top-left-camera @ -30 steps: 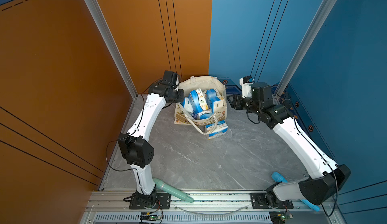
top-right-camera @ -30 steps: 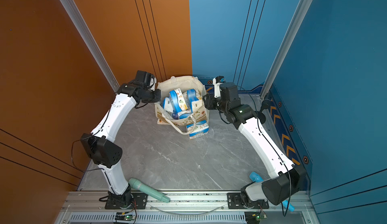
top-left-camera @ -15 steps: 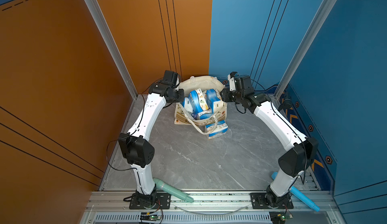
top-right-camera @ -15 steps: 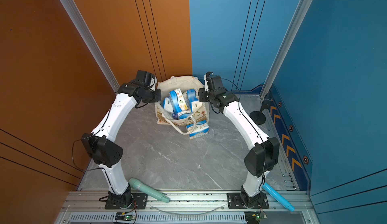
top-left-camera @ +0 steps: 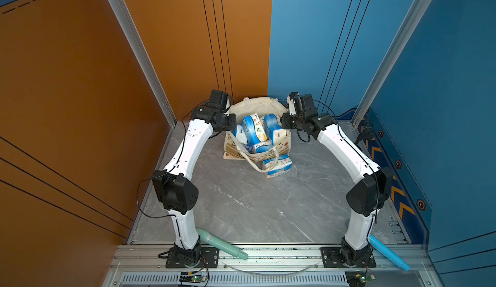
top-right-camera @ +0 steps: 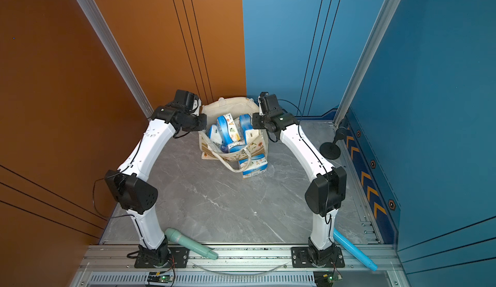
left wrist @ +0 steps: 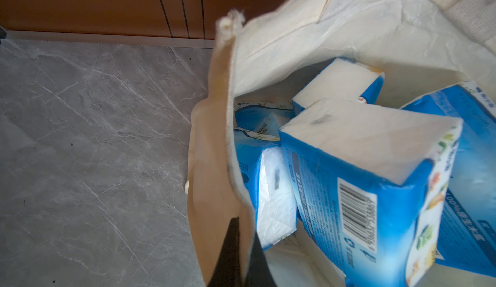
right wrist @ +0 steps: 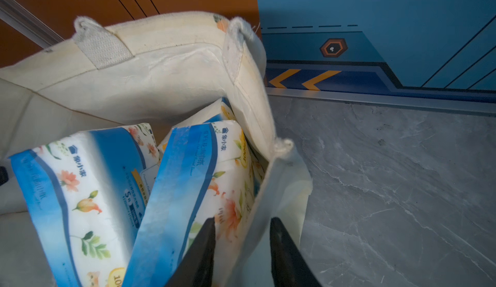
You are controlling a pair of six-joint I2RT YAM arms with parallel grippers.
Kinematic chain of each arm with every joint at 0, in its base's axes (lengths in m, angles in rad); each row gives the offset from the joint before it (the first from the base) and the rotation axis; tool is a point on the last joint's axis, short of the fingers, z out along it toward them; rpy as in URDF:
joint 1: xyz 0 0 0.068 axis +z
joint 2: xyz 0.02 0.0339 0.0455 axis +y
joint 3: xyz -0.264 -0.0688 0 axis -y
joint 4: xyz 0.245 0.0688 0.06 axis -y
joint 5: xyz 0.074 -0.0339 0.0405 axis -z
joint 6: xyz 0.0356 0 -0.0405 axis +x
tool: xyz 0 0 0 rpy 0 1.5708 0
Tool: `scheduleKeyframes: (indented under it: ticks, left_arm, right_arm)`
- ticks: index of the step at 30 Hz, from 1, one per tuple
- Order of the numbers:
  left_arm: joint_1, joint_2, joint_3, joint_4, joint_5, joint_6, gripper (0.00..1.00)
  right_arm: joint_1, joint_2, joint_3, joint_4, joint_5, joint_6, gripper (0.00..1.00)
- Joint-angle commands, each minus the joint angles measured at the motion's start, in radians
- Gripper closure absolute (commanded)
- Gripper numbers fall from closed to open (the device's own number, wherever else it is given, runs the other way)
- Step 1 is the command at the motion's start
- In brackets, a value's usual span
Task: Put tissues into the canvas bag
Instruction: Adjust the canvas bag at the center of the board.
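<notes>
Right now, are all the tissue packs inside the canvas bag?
No, one tissue pack lies on the table in front of the canvas bag.

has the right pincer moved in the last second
yes: in a top view the right pincer swung left, away from the blue wall, to the canvas bag

you have: canvas bag [top-left-camera: 256, 108], cream woven cloth, matt, its strap tabs [right wrist: 100, 48] coarse webbing; tissues [left wrist: 362, 143], glossy crinkled plastic film; table [top-left-camera: 241, 205], smooth grey marble-look slab, faint sheen; front rail [top-left-camera: 268, 253], brushed metal; your arm shells [top-left-camera: 193, 143], smooth white plastic, joints [top-left-camera: 175, 191] matt black.
</notes>
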Motion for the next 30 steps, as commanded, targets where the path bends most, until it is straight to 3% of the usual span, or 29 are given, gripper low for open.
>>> scheduleKeyframes:
  ticks: [1,4,6,9,14,18,21,24,26,29,30]
  left_arm:
    - [0.002,-0.009,0.045,0.012,0.012,0.016,1.0]
    - [0.004,-0.013,0.044,0.014,0.018,0.022,1.0]
    - [0.011,-0.022,0.031,0.038,0.028,0.008,1.0]
    - [0.026,-0.059,-0.066,0.196,0.036,-0.032,1.0]
    - [0.017,-0.099,-0.021,0.207,-0.041,-0.038,1.0]
    - [0.029,-0.178,-0.022,0.235,-0.149,-0.001,1.0]
    - [0.08,-0.118,0.116,0.091,-0.049,-0.025,1.0]
    - [0.075,-0.098,0.116,0.083,-0.108,0.009,1.0]
    - [0.087,-0.025,0.271,-0.079,0.0,-0.009,1.0]
    - [0.006,-0.075,0.224,-0.042,-0.087,0.038,1.0]
    - [0.013,-0.074,0.232,-0.055,-0.033,0.021,1.0]
  right_arm:
    - [-0.004,0.011,0.045,-0.067,0.024,0.003,0.74]
    - [-0.006,0.006,0.043,-0.07,0.052,-0.006,0.94]
    - [-0.009,-0.003,0.042,-0.049,0.054,-0.016,1.0]
    - [-0.032,-0.006,0.096,-0.011,0.0,-0.024,1.0]
    - [-0.068,0.043,0.368,-0.071,-0.119,-0.03,1.0]
    - [-0.081,-0.002,0.405,-0.045,-0.119,-0.039,1.0]
    - [-0.125,0.041,0.463,-0.07,-0.171,0.006,1.0]
    - [-0.122,0.052,0.449,-0.086,-0.178,0.008,1.0]
    - [-0.119,0.077,0.469,-0.108,-0.211,0.02,1.0]
    - [-0.079,0.066,0.452,-0.115,-0.153,-0.029,1.0]
    - [-0.075,0.08,0.467,-0.117,-0.128,-0.04,1.0]
